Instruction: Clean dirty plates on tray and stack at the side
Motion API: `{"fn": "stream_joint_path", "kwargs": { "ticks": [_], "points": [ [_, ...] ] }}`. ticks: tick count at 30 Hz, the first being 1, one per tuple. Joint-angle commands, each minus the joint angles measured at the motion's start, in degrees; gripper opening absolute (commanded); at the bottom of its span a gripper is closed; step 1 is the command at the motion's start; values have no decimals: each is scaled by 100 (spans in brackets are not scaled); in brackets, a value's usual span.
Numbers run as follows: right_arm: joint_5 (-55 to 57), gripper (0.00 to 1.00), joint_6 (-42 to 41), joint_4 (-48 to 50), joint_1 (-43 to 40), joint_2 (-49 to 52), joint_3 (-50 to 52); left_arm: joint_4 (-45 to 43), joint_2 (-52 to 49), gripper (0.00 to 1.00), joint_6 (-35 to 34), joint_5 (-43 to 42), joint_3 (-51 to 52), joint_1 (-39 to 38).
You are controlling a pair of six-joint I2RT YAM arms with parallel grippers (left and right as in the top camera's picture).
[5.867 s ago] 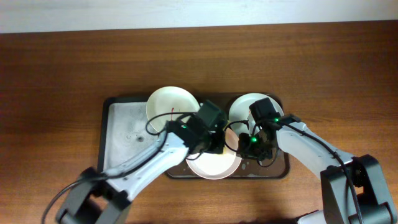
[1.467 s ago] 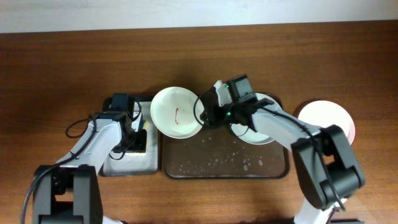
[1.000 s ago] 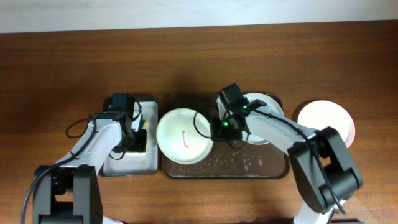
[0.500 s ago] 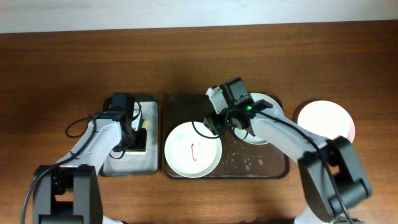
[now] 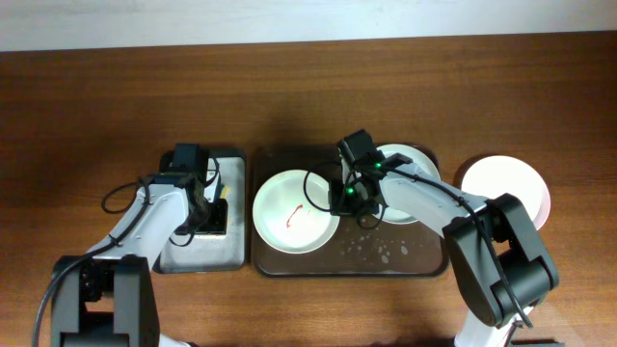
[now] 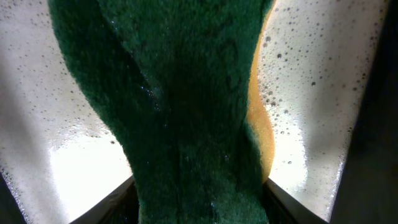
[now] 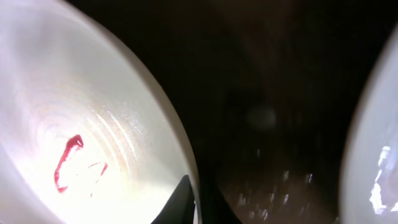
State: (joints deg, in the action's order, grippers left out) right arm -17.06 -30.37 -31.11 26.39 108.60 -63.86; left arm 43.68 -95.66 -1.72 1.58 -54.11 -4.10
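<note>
Bare tray strip near 2 plates; right gripper between them.

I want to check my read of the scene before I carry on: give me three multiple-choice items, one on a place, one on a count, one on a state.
1. Where is the plate that lies off the dark tray?
A. on the table, right of the tray
B. on the table, left of the tray
C. stacked on another plate

2. How many plates lie on the dark tray?
A. one
B. two
C. three

3. The plate whose rim the right gripper holds is
A. wiped clean
B. upside down
C. marked with a red smear

Answers:
1 A: it rests alone on the wood past the tray's right end.
2 B: the smeared plate and a second plate, partly under the right arm.
3 C: a red squiggle shows in it in both the overhead and right wrist views.
</note>
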Motion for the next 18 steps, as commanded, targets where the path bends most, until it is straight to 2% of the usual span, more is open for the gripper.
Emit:
{"fn": "stream_joint_path", "kwargs": {
  "ticks": [1, 2, 5, 6, 9, 10, 12, 13, 14, 15, 17, 18],
  "points": [
    [-350, 35, -776, 59, 9, 107, 83, -11, 74, 54, 2, 74, -26, 13],
    [-260, 47, -758, 264, -22, 107, 83, -11, 74, 54, 2, 74, -26, 13],
    [144, 47, -352, 1200, -173, 107, 83, -11, 74, 54, 2, -42, -26, 13],
    [361, 43, 219, 1617, -170, 107, 83, -13, 74, 54, 2, -72, -26, 13],
    [516, 39, 1193, 1659, -162, 120, 83, -13, 74, 54, 2, -72, -26, 13],
    [516, 33, 1419, 1617, -162, 140, 83, -13, 74, 54, 2, -72, -26, 13],
    [533, 31, 1777, 1519, -162, 153, 85, -11, 74, 54, 2, -72, -26, 13],
    [535, 25, 1932, 1515, -162, 153, 85, -13, 74, 54, 2, -72, -26, 13],
    [573, 11, 1943, 1495, -162, 153, 85, -13, 76, 54, 2, -72, -26, 13],
    [573, 4, 1937, 1412, -162, 153, 85, -11, 74, 54, 2, -72, -26, 13],
    [575, 4, 1757, 1010, -162, 151, 85, -11, 74, 54, 2, -72, -26, 13],
    [573, 4, 1298, 708, -162, 151, 85, -11, 76, 55, 2, -72, -26, 13]
  ]
}}
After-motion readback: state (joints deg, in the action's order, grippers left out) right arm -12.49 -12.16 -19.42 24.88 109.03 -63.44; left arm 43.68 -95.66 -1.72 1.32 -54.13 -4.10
